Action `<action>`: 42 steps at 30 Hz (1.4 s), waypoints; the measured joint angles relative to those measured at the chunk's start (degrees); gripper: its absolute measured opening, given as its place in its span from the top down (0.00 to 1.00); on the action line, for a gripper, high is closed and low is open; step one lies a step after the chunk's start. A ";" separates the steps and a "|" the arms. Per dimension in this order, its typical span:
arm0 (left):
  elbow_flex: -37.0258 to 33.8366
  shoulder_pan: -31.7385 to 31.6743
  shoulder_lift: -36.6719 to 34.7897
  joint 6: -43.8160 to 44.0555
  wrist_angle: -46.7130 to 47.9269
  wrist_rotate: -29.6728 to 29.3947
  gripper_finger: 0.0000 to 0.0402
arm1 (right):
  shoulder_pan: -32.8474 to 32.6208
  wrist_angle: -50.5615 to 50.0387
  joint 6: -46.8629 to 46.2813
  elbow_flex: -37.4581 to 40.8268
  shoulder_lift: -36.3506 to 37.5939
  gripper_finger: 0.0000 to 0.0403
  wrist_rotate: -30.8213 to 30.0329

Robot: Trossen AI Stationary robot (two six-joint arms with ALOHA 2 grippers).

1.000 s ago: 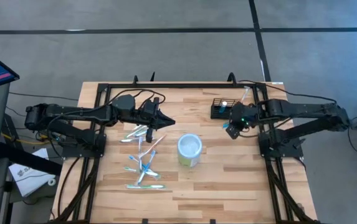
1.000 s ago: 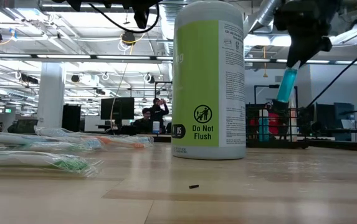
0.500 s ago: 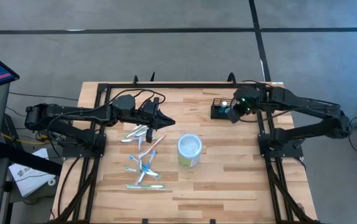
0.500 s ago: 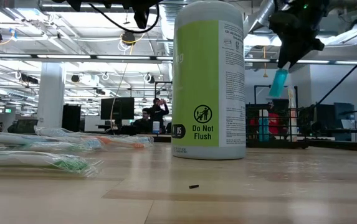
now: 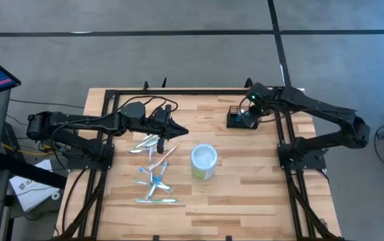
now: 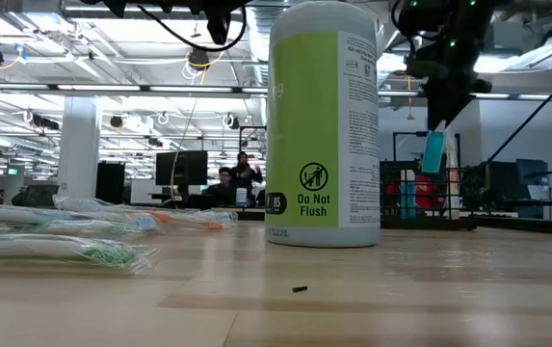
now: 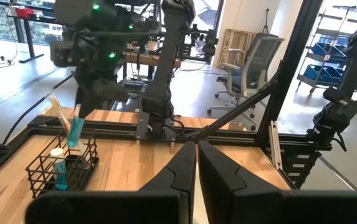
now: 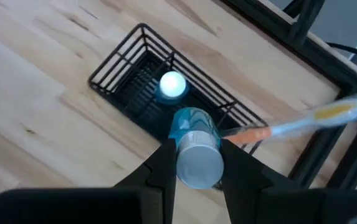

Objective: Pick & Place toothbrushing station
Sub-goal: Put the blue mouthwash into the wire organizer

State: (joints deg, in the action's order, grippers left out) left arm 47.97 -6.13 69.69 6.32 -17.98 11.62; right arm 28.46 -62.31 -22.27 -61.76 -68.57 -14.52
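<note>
The toothbrushing station, a small black wire basket [image 5: 237, 120], stands at the table's far right; it also shows in the right wrist view [image 8: 119, 68] and the left wrist view [image 7: 41, 171]. In it stand a white-capped tube [image 8: 172, 84] and a toothbrush [image 8: 303, 119] that leans on its rim. My right gripper [image 5: 250, 109] is right above the basket, shut on a blue tube [image 6: 434, 151]. My left gripper [image 5: 181, 132] is shut and empty, above the table left of its middle, over the far end of the wrapped toothbrushes [image 5: 153, 167]. My right gripper pinches the blue tube's upper part, just below its silver end [image 8: 198, 163], between its two fingers [image 8: 161, 163]. The fingers come from above, pointing down. The tube hangs below them, a little tilted, with its lower end [image 7: 74, 138] about at the basket's rim; whether it touches, I cannot tell.
A white-and-pale-green round canister [image 5: 204, 161] stands upright near the table's middle, and shows large in the low view [image 6: 323, 125]. Several wrapped toothbrushes lie on the table left of it [image 6: 83, 226]. A black frame rail [image 5: 198, 92] runs along the far edge, behind the basket.
My right gripper, still shut on the blue tube, has gone toward the table's far edge, from beside the basket's near right corner to right above it. The tube still hangs below the fingers.
</note>
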 joint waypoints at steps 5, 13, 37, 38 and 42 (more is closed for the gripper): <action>0.00 0.00 0.00 0.00 0.02 0.01 0.97 | 1.10 1.97 2.17 0.00 -2.65 0.79 2.85; 0.00 0.00 0.01 0.07 0.04 0.02 0.97 | 1.36 3.71 3.40 1.18 -3.90 0.79 3.04; 0.00 0.00 0.00 0.03 0.07 0.01 0.97 | 6.69 9.49 6.40 6.05 -3.85 0.79 9.80; 0.00 0.00 0.00 0.05 0.04 0.02 0.97 | 6.65 9.49 6.40 6.05 -3.85 0.78 10.00; 0.00 0.00 0.00 0.06 0.04 0.01 0.97 | 6.86 9.47 6.38 6.05 -3.88 0.76 10.20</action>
State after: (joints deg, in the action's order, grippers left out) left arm 47.97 -6.13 69.69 6.38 -17.93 11.63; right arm 35.33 -52.83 -15.89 -55.70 -72.44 -4.32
